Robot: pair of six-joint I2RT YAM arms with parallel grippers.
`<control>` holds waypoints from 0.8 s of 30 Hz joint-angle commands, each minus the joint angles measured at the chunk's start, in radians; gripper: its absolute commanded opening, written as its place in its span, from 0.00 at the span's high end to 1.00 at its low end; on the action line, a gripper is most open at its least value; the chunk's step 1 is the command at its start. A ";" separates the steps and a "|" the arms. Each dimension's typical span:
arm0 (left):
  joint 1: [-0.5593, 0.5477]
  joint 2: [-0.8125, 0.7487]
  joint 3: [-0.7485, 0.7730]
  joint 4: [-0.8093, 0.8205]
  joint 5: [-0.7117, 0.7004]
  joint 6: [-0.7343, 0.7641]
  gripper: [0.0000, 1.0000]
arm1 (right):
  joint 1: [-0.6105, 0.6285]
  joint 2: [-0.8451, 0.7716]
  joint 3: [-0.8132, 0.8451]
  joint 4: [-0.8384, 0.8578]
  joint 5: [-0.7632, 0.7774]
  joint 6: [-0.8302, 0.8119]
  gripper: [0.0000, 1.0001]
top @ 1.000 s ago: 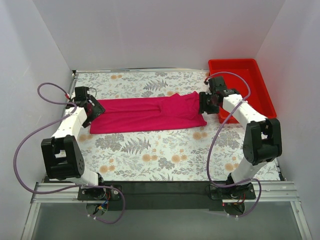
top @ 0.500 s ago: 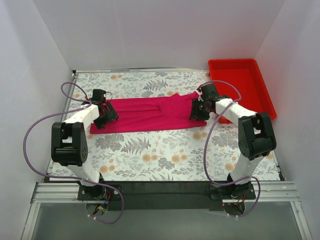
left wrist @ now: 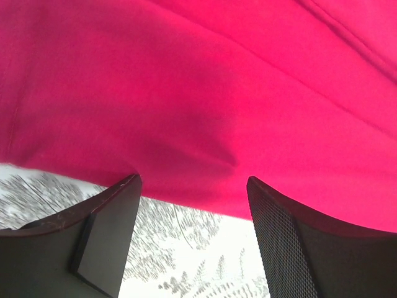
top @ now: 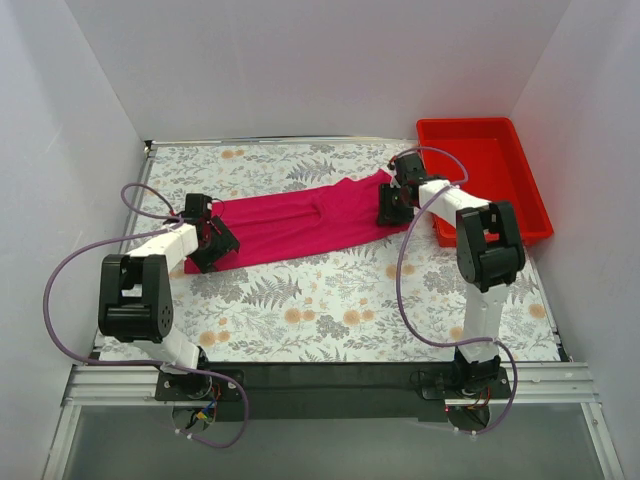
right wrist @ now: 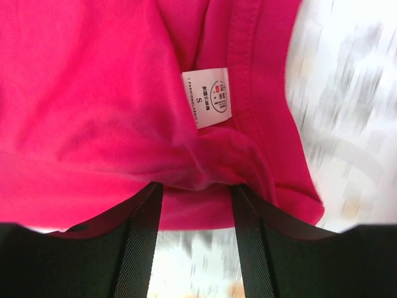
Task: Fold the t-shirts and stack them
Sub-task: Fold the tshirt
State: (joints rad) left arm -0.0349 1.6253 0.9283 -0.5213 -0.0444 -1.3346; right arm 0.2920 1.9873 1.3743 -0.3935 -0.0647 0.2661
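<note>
On floral-patterned table covering (top: 330, 300), plain magenta-pink t-shirt (top: 300, 218) of thin soft fabric, lying as one long narrow band, slanted from near left to far right. At its left end, black two-finger left gripper (top: 213, 243), low over the cloth. In the left wrist view, fingers (left wrist: 105, 230) wide apart, shirt hem crossing just at their tips, nothing pinched. At the collar end, right gripper (top: 392, 205), part open at bunched fabric below small white size label (right wrist: 207, 97). Just right of it, rigid bright red plastic bin (top: 490, 160), apart from the shirt.
</note>
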 commanded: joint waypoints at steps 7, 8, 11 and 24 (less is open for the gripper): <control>-0.229 -0.077 -0.226 -0.057 0.275 -0.282 0.35 | -0.039 0.289 0.403 -0.041 0.043 -0.220 0.51; -0.258 -0.093 -0.244 -0.043 0.300 -0.322 0.35 | -0.042 0.300 0.417 -0.042 0.051 -0.235 0.51; -0.313 -0.134 -0.261 -0.060 0.286 -0.334 0.35 | -0.047 0.317 0.469 -0.041 0.060 -0.261 0.50; -0.292 -0.216 0.045 -0.264 0.019 -0.152 0.24 | 0.016 0.049 0.265 -0.035 -0.020 -0.209 0.50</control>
State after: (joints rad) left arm -0.3473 1.4220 0.8383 -0.7193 0.1188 -1.5764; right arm 0.2710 2.1803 1.7054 -0.4248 -0.0410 0.0280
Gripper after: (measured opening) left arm 0.759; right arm 0.504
